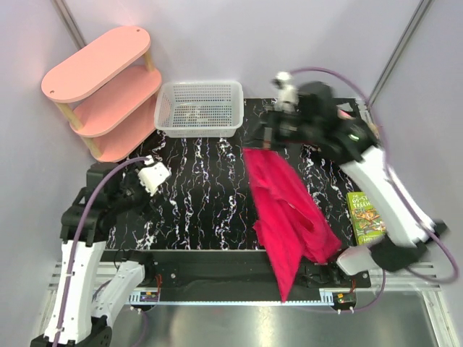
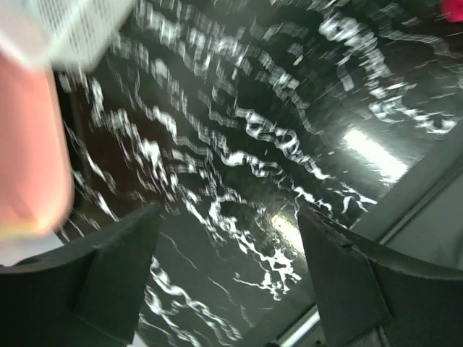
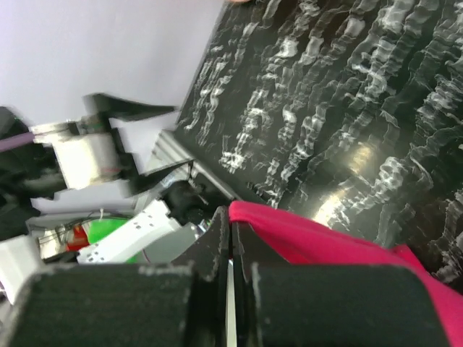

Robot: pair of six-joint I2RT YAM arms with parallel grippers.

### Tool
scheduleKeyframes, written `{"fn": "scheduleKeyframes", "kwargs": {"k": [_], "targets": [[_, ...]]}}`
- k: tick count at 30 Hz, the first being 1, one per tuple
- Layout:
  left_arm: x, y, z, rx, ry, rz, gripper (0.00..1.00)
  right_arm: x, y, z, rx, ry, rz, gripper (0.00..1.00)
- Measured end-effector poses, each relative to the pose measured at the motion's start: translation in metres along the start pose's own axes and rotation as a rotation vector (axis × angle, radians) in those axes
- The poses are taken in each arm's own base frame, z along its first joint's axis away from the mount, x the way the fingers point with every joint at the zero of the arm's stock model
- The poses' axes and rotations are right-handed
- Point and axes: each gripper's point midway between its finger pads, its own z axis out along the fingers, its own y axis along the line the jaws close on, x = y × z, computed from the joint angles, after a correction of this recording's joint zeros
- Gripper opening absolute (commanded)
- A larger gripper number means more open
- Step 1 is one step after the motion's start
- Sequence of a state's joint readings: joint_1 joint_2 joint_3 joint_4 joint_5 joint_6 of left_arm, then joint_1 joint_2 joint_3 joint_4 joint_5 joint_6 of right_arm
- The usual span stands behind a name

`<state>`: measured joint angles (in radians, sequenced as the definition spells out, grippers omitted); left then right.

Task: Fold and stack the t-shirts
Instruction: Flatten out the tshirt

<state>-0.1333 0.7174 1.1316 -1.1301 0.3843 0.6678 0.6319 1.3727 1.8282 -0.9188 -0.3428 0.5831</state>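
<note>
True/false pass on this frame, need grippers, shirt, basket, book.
The right gripper is shut on the red shirt. True.
The left gripper holds a shirt. False: it is open over bare table, holding nothing.
The red shirt sits folded in the basket. False: it hangs unfolded from the right gripper, outside the basket.
A green book lies to the right of the shirt. True.
</note>
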Motion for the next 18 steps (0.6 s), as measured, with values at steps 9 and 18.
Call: {"fn": "scheduleKeyframes", "kwargs": {"k": [9, 18], "targets": [[0.031, 0.101, -0.011, -0.371, 0.000, -0.414, 0.74, -0.003, 0.150, 0.082, -0.252, 0.026, -0.260, 0.00], [0.037, 0.091, -0.003, -0.140, 0.000, -0.369, 0.84, -0.033, 0.116, 0.034, -0.111, -0.085, -0.280, 0.00]]}}
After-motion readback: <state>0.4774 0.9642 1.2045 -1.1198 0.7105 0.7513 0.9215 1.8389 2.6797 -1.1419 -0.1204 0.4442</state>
